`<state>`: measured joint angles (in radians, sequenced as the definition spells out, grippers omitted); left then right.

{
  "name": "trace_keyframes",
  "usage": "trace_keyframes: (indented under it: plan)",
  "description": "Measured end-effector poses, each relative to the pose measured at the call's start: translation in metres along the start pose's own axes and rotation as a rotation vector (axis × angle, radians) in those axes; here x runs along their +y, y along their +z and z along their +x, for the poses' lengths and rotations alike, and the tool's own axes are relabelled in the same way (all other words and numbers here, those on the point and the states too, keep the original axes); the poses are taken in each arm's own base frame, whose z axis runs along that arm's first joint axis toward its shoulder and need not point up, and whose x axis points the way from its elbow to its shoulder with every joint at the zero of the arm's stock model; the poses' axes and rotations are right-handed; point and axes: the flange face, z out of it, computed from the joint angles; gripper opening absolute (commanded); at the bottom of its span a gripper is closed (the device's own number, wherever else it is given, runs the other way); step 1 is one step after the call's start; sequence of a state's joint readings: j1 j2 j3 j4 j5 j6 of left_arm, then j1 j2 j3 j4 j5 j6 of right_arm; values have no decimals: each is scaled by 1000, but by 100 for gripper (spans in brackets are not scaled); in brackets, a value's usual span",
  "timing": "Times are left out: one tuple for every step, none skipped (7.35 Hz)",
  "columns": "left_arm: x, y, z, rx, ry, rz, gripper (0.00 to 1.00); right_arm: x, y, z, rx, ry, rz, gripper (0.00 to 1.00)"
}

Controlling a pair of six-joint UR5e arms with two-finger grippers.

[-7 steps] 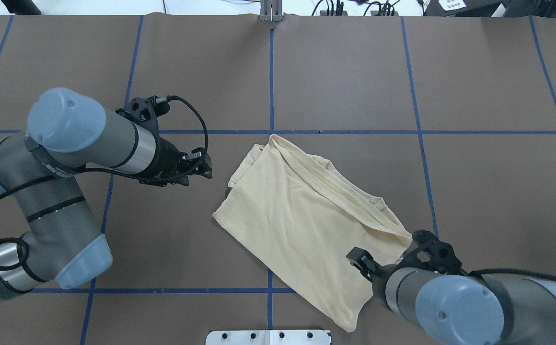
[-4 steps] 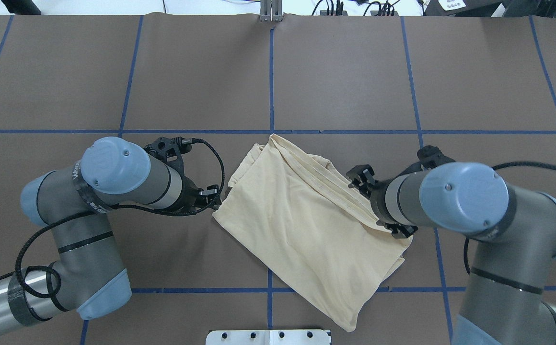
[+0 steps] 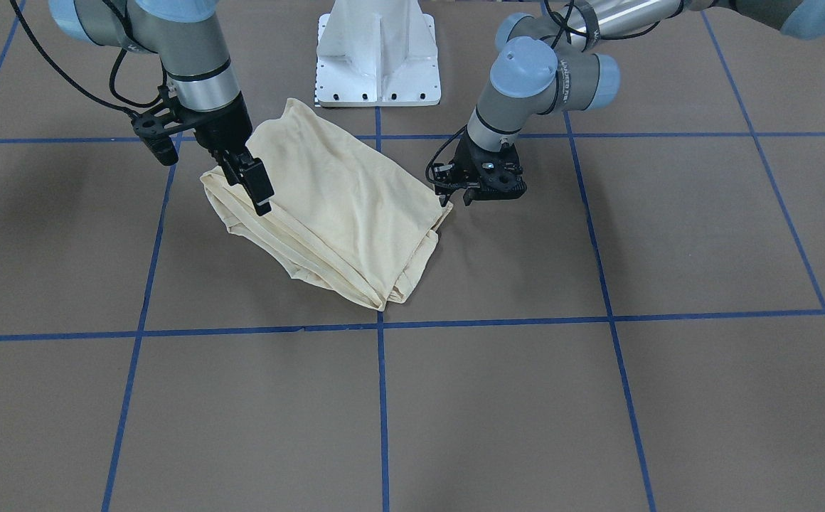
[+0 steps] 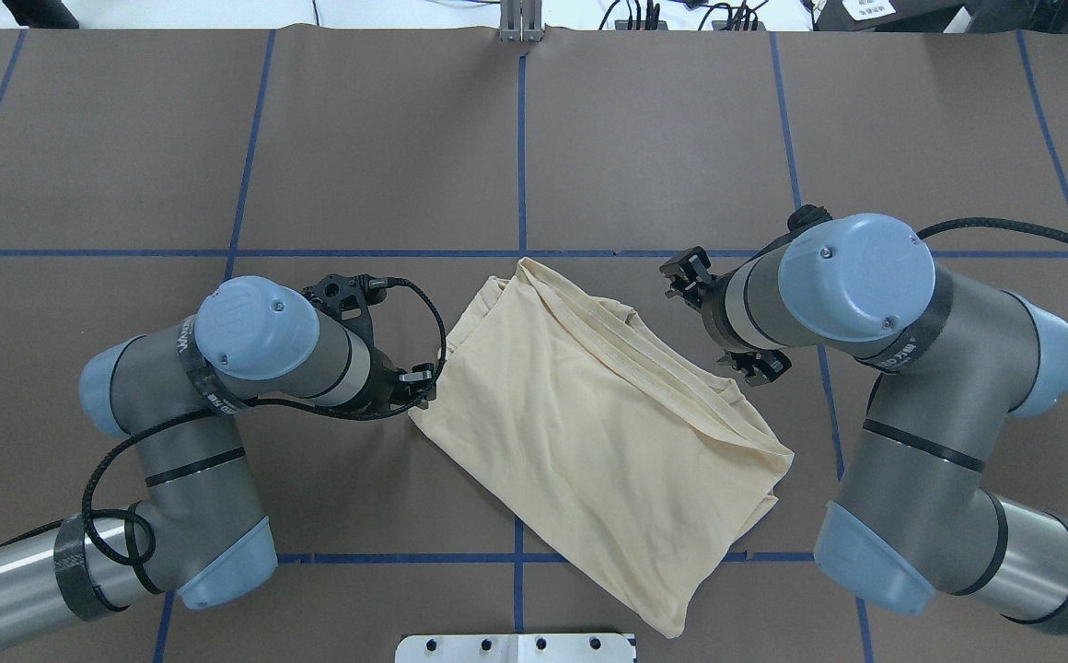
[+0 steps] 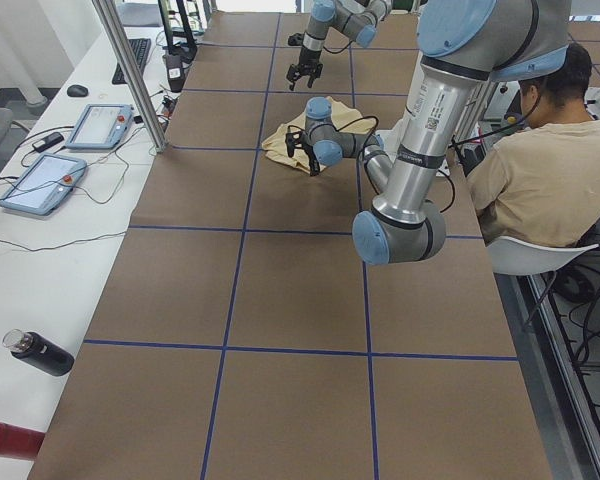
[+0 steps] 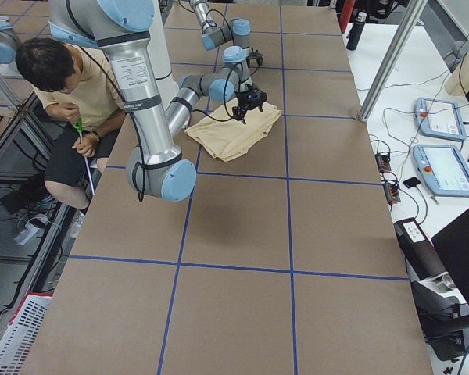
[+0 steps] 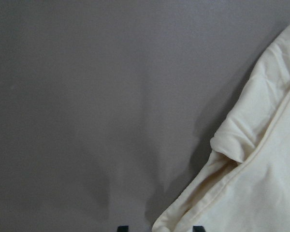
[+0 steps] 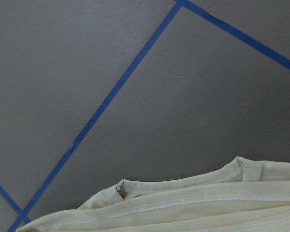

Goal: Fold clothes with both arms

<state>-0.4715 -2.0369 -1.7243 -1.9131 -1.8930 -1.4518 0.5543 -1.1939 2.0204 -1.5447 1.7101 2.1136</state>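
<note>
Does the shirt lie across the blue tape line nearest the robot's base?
Yes, the overhead view shows the shirt covering a stretch of that blue tape line.

The T-shirt (image 4: 589, 414) is pale cream-yellow. The surface (image 4: 663, 138) is brown with blue grid lines (image 4: 522, 184). The left hand (image 3: 464, 193) and right hand (image 3: 256, 186) are black.

- The shirt (image 4: 589, 414) is knitted of thin, matt cloth.
- The desk (image 4: 663, 147) is covered with matt brown paper, marked with smooth blue tape (image 4: 522, 166).
- The left arm (image 4: 184, 470) and right arm (image 4: 921, 460) are cased in satin grey metal, capped with smooth blue plastic.
</note>
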Motion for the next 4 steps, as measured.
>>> trace_keyframes:
  plan:
    - [-1,4,0,-2,0,-1,52,-1,3,0,5,-1,3,100]
    - [-2,8,1,-2,0,-1,49,-3,5,1,9,0,5,100]
    - [-3,12,2,-2,0,-2,49,-5,6,2,12,-4,8,100]
    - [-3,14,3,-3,1,-3,39,-6,6,3,14,-13,11,100]
